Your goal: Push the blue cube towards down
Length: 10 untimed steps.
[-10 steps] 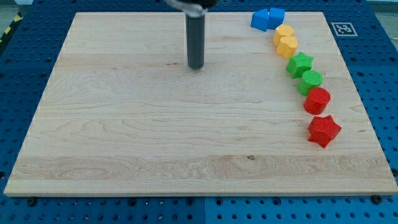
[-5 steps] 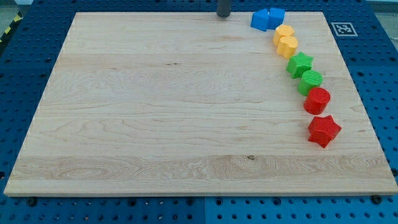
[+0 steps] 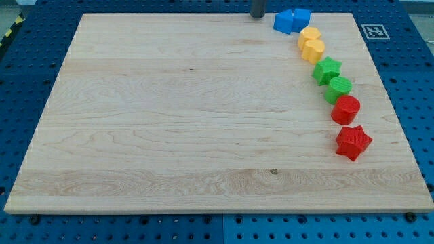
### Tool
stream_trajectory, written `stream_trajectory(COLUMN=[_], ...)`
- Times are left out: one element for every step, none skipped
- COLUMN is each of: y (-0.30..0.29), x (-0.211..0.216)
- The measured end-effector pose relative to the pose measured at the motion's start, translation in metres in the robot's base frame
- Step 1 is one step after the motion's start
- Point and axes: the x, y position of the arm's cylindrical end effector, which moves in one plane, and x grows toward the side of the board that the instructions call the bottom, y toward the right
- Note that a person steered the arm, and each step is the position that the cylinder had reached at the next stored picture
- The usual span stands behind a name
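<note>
**Eight blocks along the board's right side, tip at the top edge**

Two blue blocks sit touching near the top right corner of the wooden board (image 3: 169, 135): the blue cube (image 3: 300, 17) by the top edge, and a second blue block (image 3: 284, 22) against its left side, whose shape I cannot make out. Below them, curving down towards the right edge, come two yellow blocks (image 3: 311, 43) pressed together, a green star (image 3: 327, 70), a rounder green block (image 3: 339, 88), a red round block (image 3: 346, 109) and a red star (image 3: 353, 142) — eight blocks, two of each colour.

One printed square marker (image 3: 372, 31) lies off the board's top right corner; it carries a black pattern, no readable writing.

My tip (image 3: 258, 16) — a bare rod that holds nothing — stands at the top edge, just left of the second blue block and touching no block. The blue cube lies beyond that block from it.
</note>
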Motion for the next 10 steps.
stream_trajectory(y=[0.018, 0.031, 0.037, 0.046, 0.058, 0.059, 0.072, 0.079, 0.079, 0.080], x=[-0.001, -0.001, 0.000, -0.002, 0.000, 0.000, 0.000, -0.001, -0.001, -0.001])
